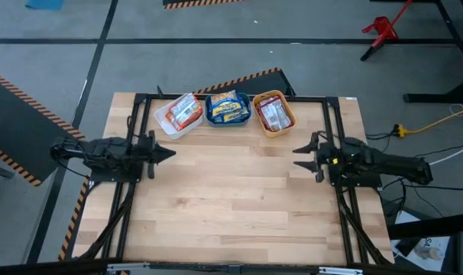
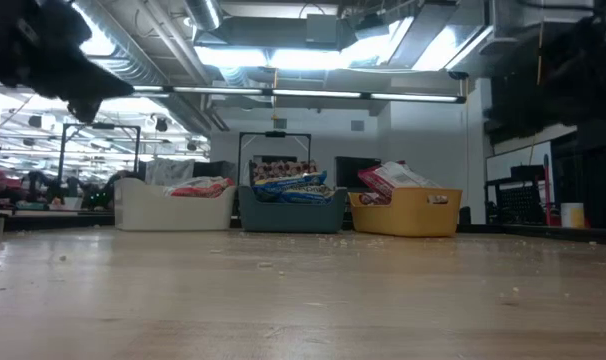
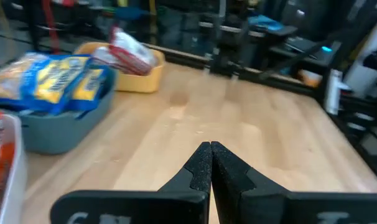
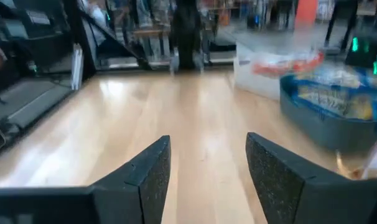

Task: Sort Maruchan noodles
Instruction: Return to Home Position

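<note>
Three bins stand in a row at the table's far edge, each holding noodle packets: a white bin (image 1: pixel 178 116) with orange-red packets (image 1: pixel 186 112), a teal bin (image 1: pixel 228 109) with blue-yellow packets (image 1: pixel 228 106), and an orange bin (image 1: pixel 274 113) with red-maroon packets (image 1: pixel 273 115). My left gripper (image 1: pixel 170 153) hovers above the table's left side, shut and empty; its fingers (image 3: pixel 208 165) meet at their tips. My right gripper (image 1: pixel 299 157) hovers above the right side, open and empty, with bare wood between its fingers (image 4: pixel 207 162).
The light wooden table top (image 1: pixel 231 198) spreads between the two arms and toward the near edge, with crumbs on it in the low view. A dark frame (image 1: pixel 140 99) runs along the table's sides and far edge behind the bins.
</note>
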`<state>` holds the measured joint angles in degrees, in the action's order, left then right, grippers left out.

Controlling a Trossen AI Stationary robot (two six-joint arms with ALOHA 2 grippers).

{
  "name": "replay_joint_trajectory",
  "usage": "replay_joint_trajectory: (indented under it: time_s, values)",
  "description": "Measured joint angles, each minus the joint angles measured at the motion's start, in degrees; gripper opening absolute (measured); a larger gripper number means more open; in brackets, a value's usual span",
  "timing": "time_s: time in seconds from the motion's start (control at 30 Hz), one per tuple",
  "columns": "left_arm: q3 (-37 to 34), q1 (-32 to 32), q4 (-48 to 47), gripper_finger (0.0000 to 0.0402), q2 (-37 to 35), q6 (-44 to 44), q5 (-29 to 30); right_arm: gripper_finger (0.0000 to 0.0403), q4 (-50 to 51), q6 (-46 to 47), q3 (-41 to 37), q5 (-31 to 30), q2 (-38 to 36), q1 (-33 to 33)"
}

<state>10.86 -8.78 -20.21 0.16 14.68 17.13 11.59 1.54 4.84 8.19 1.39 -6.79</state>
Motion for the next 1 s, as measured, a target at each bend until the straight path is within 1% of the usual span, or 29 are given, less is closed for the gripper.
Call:
replay_joint_trajectory:
  time_s: [0.03, 0.13, 0.23, 0.37, 0.43, 0.53, 0.67, 0.8, 0.83, 1.0]
  values:
    - [-1.26, 0.00, 1.50, 0.0000, 0.00, 0.09, 1.25, 0.0195, -3.12, -0.35, -0.87, 0.49, 0.00, 0.00]
    - [-4.01, 0.02, 2.94, 0.0000, 0.02, 2.53, 3.05, 0.0195, -6.21, -2.46, -0.92, 0.36, 0.87, 0.00]
    - [-5.08, 0.02, 3.11, 0.0000, 0.02, 6.11, 4.31, 0.0195, -5.34, -4.70, -1.03, -2.23, 0.61, 0.00]
    - [-4.71, 0.02, 4.12, 0.0000, -0.01, 6.25, 4.82, 0.0195, -4.02, -4.76, -1.01, -3.49, 0.74, 0.00]
    - [-5.49, 0.02, 7.27, 0.0000, 0.00, 5.50, 5.18, 0.0195, -5.19, -4.89, -1.01, -2.41, 0.73, 0.00]
    - [-6.24, 0.02, 9.56, 0.0000, 0.00, 3.27, 6.88, 0.0195, -8.00, -8.14, -0.99, 0.58, 0.67, 0.00]
    - [-6.24, 0.02, 10.08, 0.0000, 0.00, 1.78, 8.73, 0.0195, -8.13, -7.67, -2.19, 0.98, 0.70, 0.00]
    - [-6.26, 0.00, 10.26, 0.0000, 0.00, 1.70, 8.76, 0.0195, -14.51, -6.37, -4.15, 4.45, 0.84, 0.00]
    - [-6.28, 0.01, 10.26, 0.0000, 0.00, 1.68, 8.79, 0.0195, -14.85, -6.33, -4.33, 4.91, 0.58, -0.02]
    - [-6.30, 0.02, 9.81, 0.0000, 0.00, 1.27, 9.34, 0.0195, -14.60, -6.05, -4.31, 4.35, -0.15, 0.00]
